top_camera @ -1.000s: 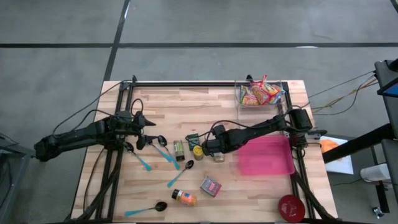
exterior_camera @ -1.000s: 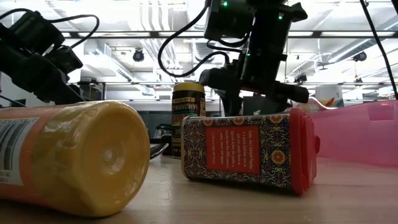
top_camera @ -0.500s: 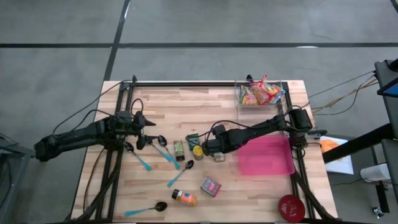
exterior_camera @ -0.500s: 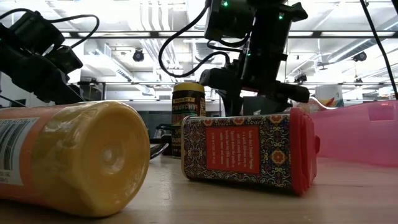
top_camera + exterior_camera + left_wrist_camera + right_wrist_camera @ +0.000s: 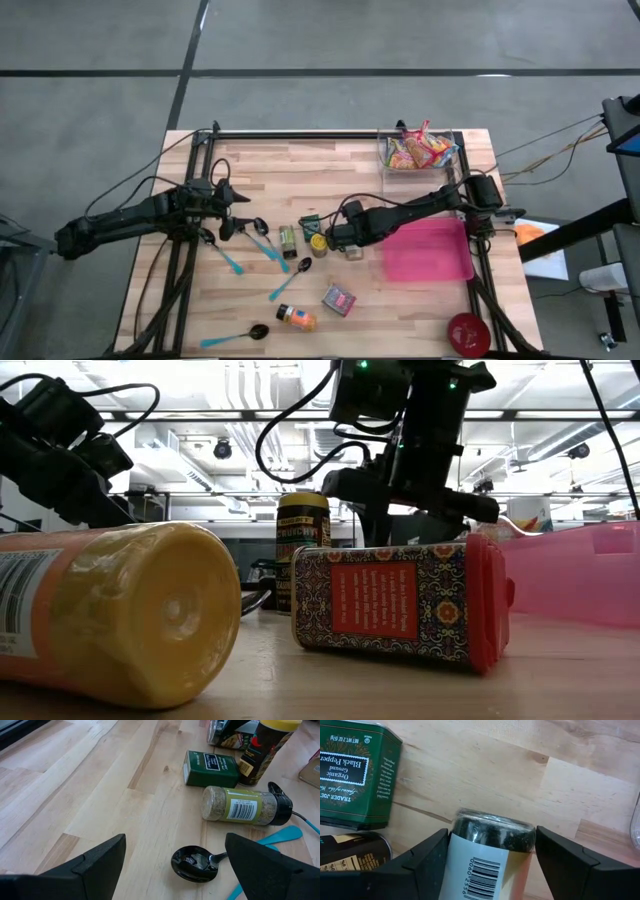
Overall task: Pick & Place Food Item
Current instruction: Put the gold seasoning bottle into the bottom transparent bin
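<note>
**Spice jar held in the right claw, mid-tabletop**

Spice jar point(image 5: 487, 865), the one with dark contents and a white barcode label, sits between the two dark fingers of your right claw point(image 5: 490, 837); the fingers press against both of its sides, so the claw is closed on it. Looking straight down, you find the jar just toward 3 o'clock from the middle of the tabletop point(image 5: 300, 170); the pink tray point(image 5: 428, 250) lies at the jar's 3 o'clock, just beside it; a yellow-lidded dark bottle point(image 5: 318, 243) stands at its 9 o'clock; the green black-pepper tin point(image 5: 355, 775) lies at about its 11 o'clock, near but apart.

Your left claw point(image 5: 175, 855) waits at the tabletop's 9 o'clock side with its fingers spread wide and nothing between them; ahead of it you see a black spoon point(image 5: 192, 864) and an herb jar point(image 5: 240, 806) lying on its side, well apart from the fingers.

Toward 6 o'clock from the spice jar lie a patterned tin with a red lid point(image 5: 400, 605) and an orange bottle point(image 5: 120, 610), both on their sides; a clear bin of snack packets point(image 5: 420, 150) sits at the tabletop's 1 o'clock; a red bowl point(image 5: 468, 333) sits at its 5 o'clock corner.
</note>
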